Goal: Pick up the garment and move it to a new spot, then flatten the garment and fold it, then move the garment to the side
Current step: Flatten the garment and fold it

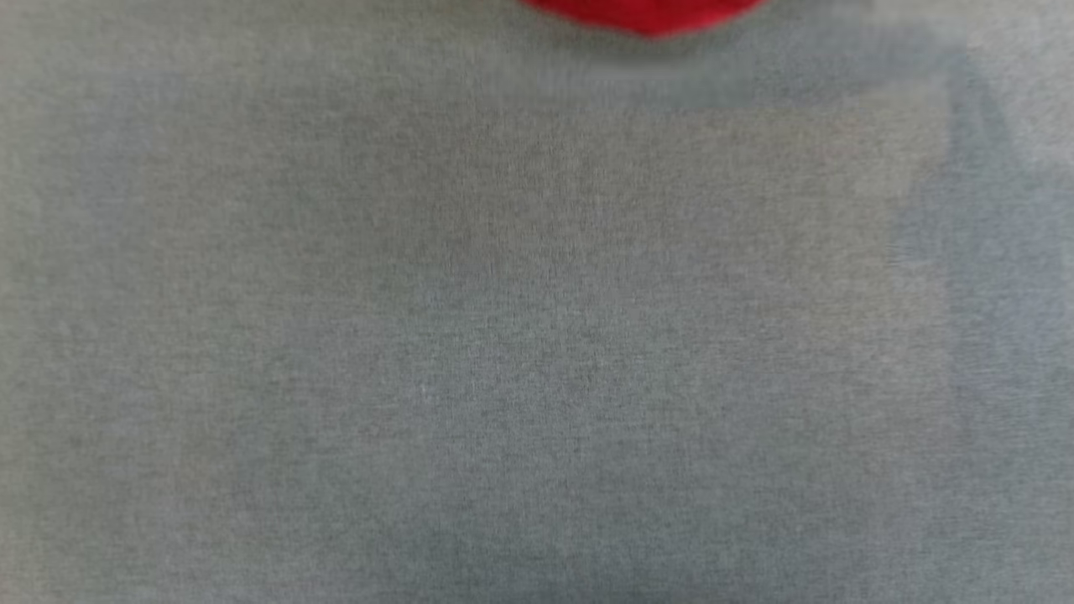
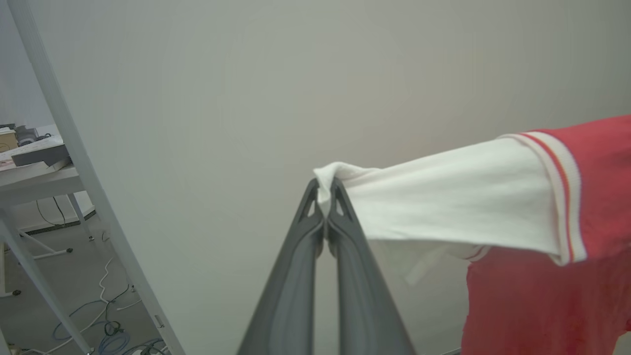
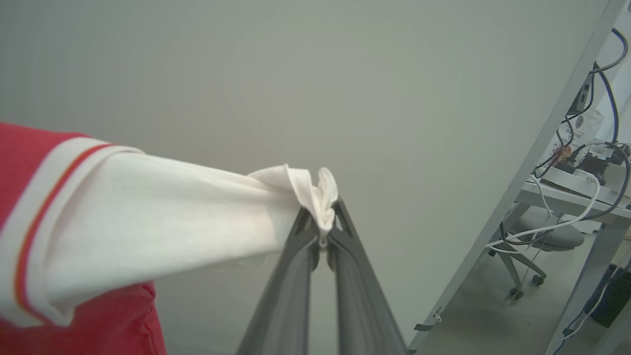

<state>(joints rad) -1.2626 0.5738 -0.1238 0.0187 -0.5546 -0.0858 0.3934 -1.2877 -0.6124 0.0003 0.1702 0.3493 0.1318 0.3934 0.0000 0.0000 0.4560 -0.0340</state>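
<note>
Left gripper [image 2: 325, 202] pinches the tip of one white sleeve [image 2: 443, 202] of the red jersey T-shirt [image 2: 542, 305], its two dark fingers pressed together on a bunched tuft of cloth. In the left wrist view the sleeve stretches taut toward three o'clock, past the striped trim [image 2: 567, 197], while the red body hangs at five o'clock before a pale wall [image 2: 222, 98]. From the head camera, a blurred red edge of the shirt shows at twelve o'clock over the grey cloth surface [image 1: 503, 335]; whether it touches that surface cannot be told. Right gripper [image 3: 323, 219] clamps the other white sleeve [image 3: 172, 222] the same way, fingers closed on a crumpled fold, with the cloth drawn toward nine o'clock in the right wrist view.

The shirt looks light, soft and limp. Held by its sleeve tips alone, it is likely to sag in the middle and swing when carried. The thin knit could slide out of so small a pinch. For flattening and folding, the shoulder seams or hem corners would probably give steadier holds.
</note>
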